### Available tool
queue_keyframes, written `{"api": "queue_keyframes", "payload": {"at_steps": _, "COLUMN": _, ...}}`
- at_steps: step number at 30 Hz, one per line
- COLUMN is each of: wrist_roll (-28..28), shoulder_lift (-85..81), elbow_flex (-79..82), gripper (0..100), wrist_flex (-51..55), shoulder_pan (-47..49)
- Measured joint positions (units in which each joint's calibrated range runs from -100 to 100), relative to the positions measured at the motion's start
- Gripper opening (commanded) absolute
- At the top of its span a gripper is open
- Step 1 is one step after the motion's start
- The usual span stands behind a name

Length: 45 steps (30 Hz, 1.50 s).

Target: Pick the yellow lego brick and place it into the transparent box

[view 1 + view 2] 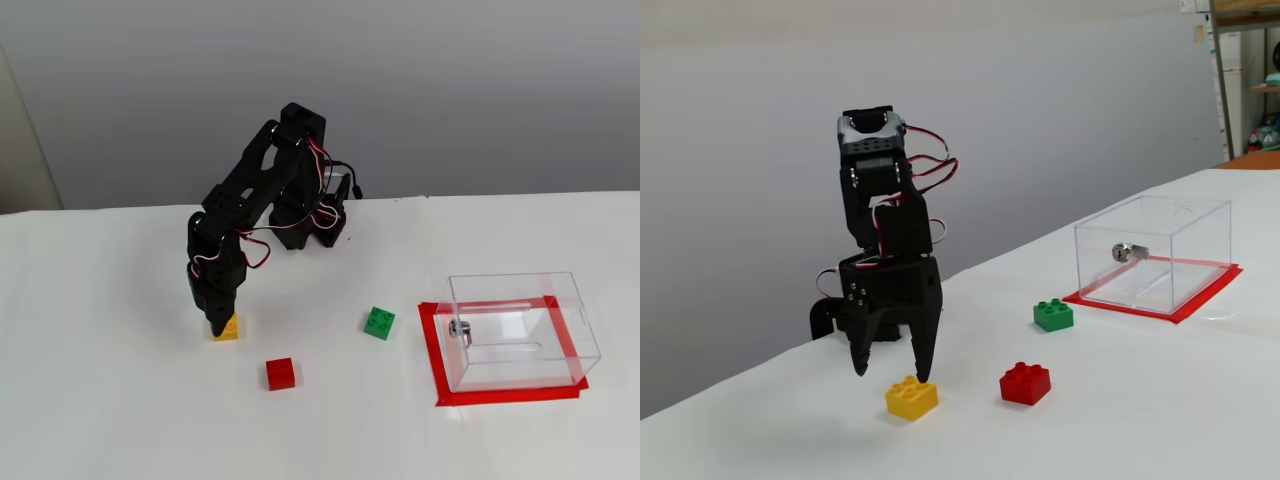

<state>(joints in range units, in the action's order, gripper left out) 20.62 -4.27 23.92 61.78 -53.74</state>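
The yellow lego brick (229, 329) (912, 398) lies on the white table, left of centre in both fixed views. My gripper (217, 327) (892, 375) points straight down just above it. The jaws are open and hold nothing. One fingertip (923, 376) hangs at the brick's back edge, and I cannot tell whether it touches. The transparent box (560, 300) (1180, 225) stands empty far to the right, with a small metal fitting (459, 328) on one wall.
A red brick (281, 373) (1025, 383) lies close to the right of the yellow one. A green brick (379, 323) (1053, 314) lies between it and the box. Red tape (430, 350) (1200, 300) frames the box. The arm's base (305, 225) stands at the table's back.
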Motion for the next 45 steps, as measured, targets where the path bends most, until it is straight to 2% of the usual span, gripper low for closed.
{"api": "queue_keyframes", "payload": {"at_steps": 13, "wrist_roll": 0.0, "shoulder_lift": 0.0, "elbow_flex": 6.71, "gripper": 34, "wrist_flex": -6.34, "shoulder_pan": 0.32}}
{"api": "queue_keyframes", "payload": {"at_steps": 29, "wrist_roll": 0.0, "shoulder_lift": 3.97, "elbow_flex": 7.24, "gripper": 33, "wrist_flex": -6.77, "shoulder_pan": 0.32}}
{"api": "queue_keyframes", "payload": {"at_steps": 35, "wrist_roll": 0.0, "shoulder_lift": 3.97, "elbow_flex": 7.24, "gripper": 14, "wrist_flex": -6.77, "shoulder_pan": 0.32}}
{"api": "queue_keyframes", "payload": {"at_steps": 38, "wrist_roll": 0.0, "shoulder_lift": 3.97, "elbow_flex": 7.24, "gripper": 11, "wrist_flex": -6.77, "shoulder_pan": 0.32}}
{"api": "queue_keyframes", "payload": {"at_steps": 45, "wrist_roll": -0.29, "shoulder_lift": 3.97, "elbow_flex": 7.24, "gripper": 11, "wrist_flex": -6.77, "shoulder_pan": 0.32}}
